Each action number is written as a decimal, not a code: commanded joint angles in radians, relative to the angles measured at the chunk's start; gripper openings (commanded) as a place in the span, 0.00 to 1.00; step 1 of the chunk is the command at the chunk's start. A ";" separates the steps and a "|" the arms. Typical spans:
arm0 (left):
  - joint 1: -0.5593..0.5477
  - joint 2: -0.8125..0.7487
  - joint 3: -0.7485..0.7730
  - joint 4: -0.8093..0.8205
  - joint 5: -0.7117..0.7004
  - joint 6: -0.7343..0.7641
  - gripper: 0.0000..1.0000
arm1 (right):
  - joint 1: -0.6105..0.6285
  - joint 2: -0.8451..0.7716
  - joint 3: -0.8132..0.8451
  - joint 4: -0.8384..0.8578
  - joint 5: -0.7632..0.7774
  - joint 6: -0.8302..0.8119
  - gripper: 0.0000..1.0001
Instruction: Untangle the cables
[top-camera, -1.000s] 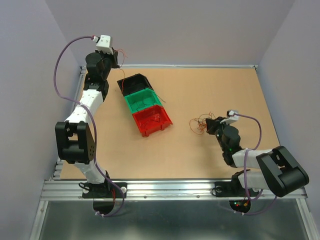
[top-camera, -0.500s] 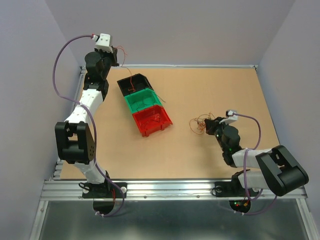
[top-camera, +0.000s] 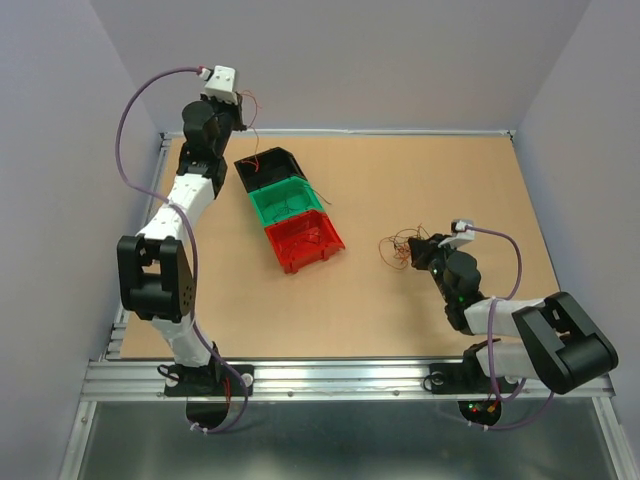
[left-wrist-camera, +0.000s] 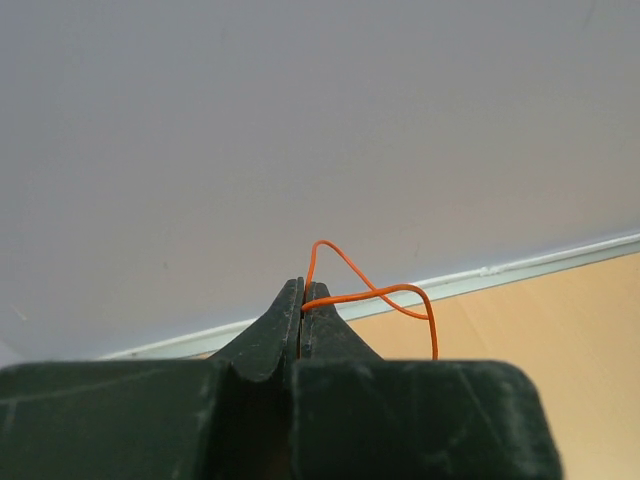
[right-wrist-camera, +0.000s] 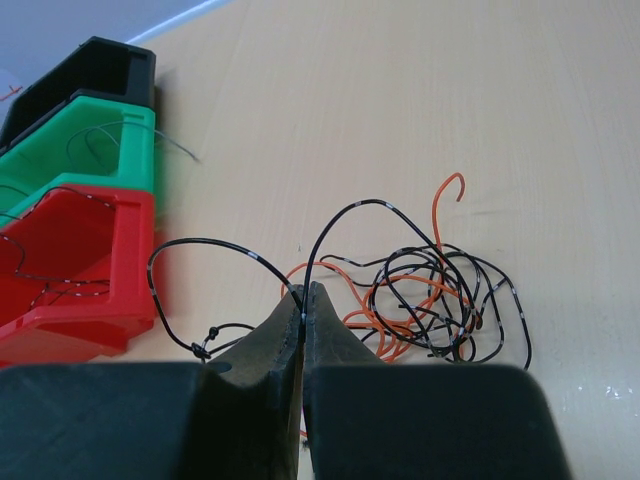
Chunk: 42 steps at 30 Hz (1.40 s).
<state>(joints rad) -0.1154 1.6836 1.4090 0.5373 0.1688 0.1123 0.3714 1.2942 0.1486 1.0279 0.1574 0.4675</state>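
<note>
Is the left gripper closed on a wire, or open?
Shut. In the left wrist view the left gripper has its fingertips together, pinching a thin orange wire that loops out above them.

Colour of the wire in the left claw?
Plain orange wire, shut in the left claw; best in left wrist view.

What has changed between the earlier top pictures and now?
The left pincer, shut on a thin orange wire, shifted a little to the right in the top view, nearer the black plastic bin. Nothing was taken or let go. The right pincer, shut on a thin black wire at the tangled wire pile, stayed in place, as did the bins.
</note>
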 joint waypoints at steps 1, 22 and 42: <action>-0.017 0.112 0.056 -0.014 -0.107 0.061 0.00 | -0.005 -0.024 0.002 0.040 -0.010 -0.015 0.00; -0.081 0.350 0.077 -0.330 -0.144 0.274 0.00 | -0.005 -0.056 -0.007 0.040 -0.071 -0.018 0.01; -0.109 0.332 0.100 -0.427 -0.221 0.293 0.13 | -0.005 -0.007 0.019 0.040 -0.119 -0.036 0.01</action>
<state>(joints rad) -0.2268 2.0659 1.4685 0.1192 -0.0383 0.4114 0.3714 1.2770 0.1486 1.0286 0.0559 0.4416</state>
